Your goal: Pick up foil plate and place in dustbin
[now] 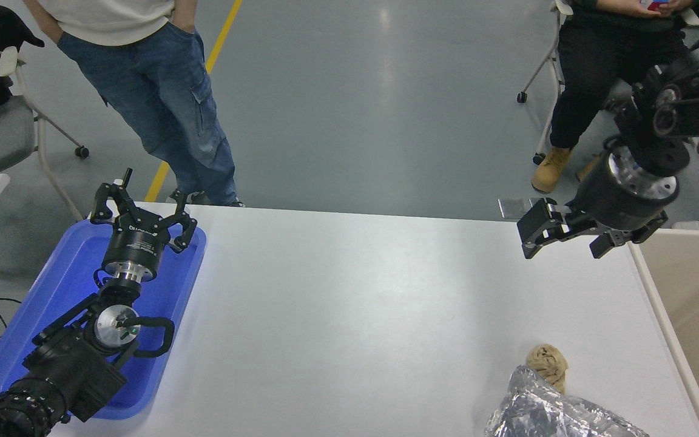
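Note:
The foil plate (559,413), wrinkled silver, lies at the table's near right edge, partly cut off by the picture's bottom. The dustbin (653,297), beige inside with an off-white rim, stands at the table's right side. My right gripper (565,238) hangs open and empty above the table's far right corner, just left of the dustbin's far corner and well away from the foil plate. My left gripper (142,213) is parked open over the blue tray at the lower left.
A small tan paper wad (548,361) touches the foil plate's far edge. A shallow blue tray (58,297) lies under the left arm. One person stands at the far left edge of the table, another sits on a chair at the far right.

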